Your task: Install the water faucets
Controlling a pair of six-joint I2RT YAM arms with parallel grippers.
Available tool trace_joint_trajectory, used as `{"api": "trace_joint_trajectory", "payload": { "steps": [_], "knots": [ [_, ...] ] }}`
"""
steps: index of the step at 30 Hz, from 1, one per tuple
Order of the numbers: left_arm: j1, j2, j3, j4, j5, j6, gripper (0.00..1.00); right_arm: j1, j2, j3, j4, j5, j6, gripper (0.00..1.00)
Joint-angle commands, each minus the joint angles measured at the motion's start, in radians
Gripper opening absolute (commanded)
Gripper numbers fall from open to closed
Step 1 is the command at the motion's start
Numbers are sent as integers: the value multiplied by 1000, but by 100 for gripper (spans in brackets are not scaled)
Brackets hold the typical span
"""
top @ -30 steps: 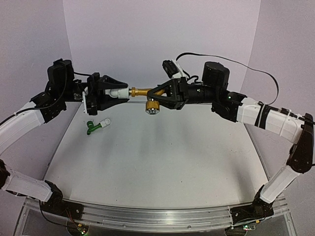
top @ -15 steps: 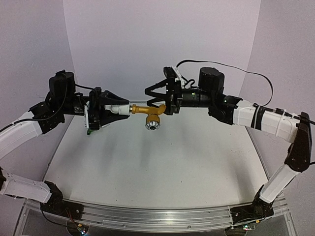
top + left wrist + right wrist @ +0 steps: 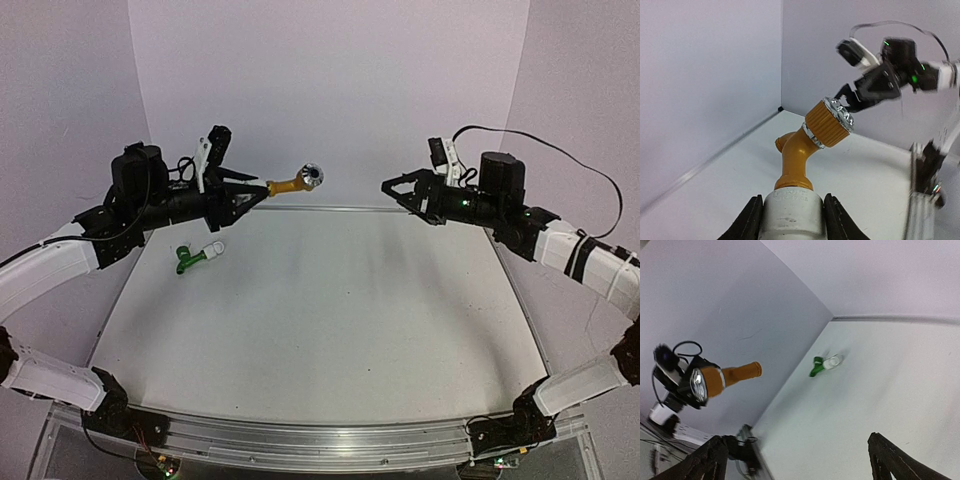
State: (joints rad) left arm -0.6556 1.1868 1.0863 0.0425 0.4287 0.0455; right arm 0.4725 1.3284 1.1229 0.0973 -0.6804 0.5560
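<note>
from the top view, the left gripper [image 3: 243, 196] is seen raised, with the yellow-gold faucet [image 3: 292, 183] projecting from its tips, well above the table [image 3: 330, 330]; the right gripper [image 3: 390, 187] is spread and empty, well apart from it; the green faucet [image 3: 184, 263] lies on the table, joined to its white fitting [image 3: 212, 249]; from the left wrist view, the fingers [image 3: 752, 220] are seen clenched on a held white fitting [image 3: 792, 212], the yellow-gold faucet seated in its end; from the right wrist view, nothing is held, and the green faucet lies far off; the yellow-gold faucet is judged installed, like the green one, and is taken as the step in hand; the held assembly would need setting down.
</note>
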Motion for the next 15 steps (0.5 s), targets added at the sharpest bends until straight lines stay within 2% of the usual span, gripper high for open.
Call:
{"api": "trace_joint_trajectory", "payload": {
  "steps": [1,3,8,11,15],
  "knots": [
    [2,8,47,63,-117,-635,0,9,-93,-59,-65,287,-457,98],
    [3,22,56,59,-116,-829,0,9,-93,-72,-54,328,-583,98],
    [5,-34,40,53,-222,-1105,0,9,-63,-46,-48,304,-775,98],
    [8,-59,9,53,-272,-1210,0,13,-77,-49,-24,238,-863,98],
    [17,-21,27,53,-169,-1314,0,31,-108,-87,21,85,-1119,98]
  ]
}}
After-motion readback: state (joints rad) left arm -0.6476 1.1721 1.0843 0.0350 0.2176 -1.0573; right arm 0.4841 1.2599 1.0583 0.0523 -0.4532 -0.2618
